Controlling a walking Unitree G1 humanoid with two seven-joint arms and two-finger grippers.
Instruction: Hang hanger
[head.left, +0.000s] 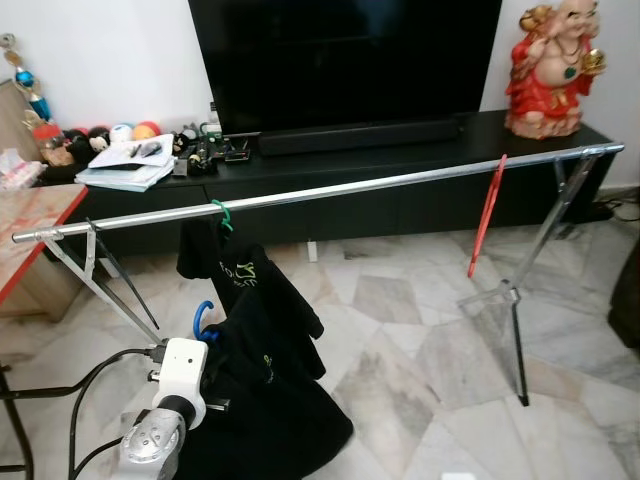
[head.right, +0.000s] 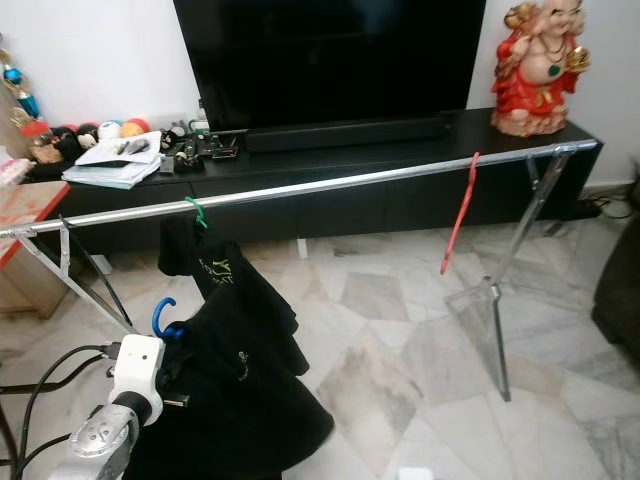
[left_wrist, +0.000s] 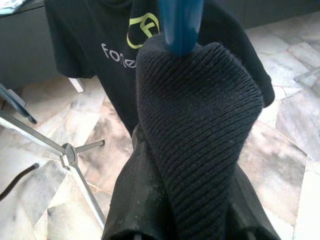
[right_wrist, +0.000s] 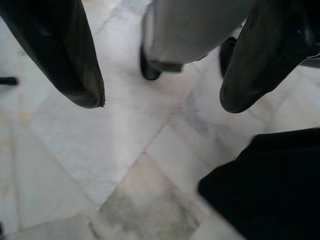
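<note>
A silver clothes rail (head.left: 350, 188) runs across the room at chest height. A green hanger (head.left: 221, 214) with a black T-shirt (head.left: 235, 270) hangs on the rail's left part, and a bare red hanger (head.left: 487, 215) hangs near its right end. My left gripper (head.left: 207, 350) is low, in front of and below the rail. It is shut on a blue hanger (head.left: 203, 316) draped in a black knit garment (left_wrist: 200, 125) that hides the fingers. My right gripper (right_wrist: 165, 102) hangs open over the marble floor, holding nothing.
The rack's crossed legs (head.left: 515, 300) stand on the floor at right and at left (head.left: 100, 280). Behind the rail is a black TV console (head.left: 400, 150) with a red statue (head.left: 555, 65) and papers (head.left: 130, 165). A red table (head.left: 30, 220) is at left.
</note>
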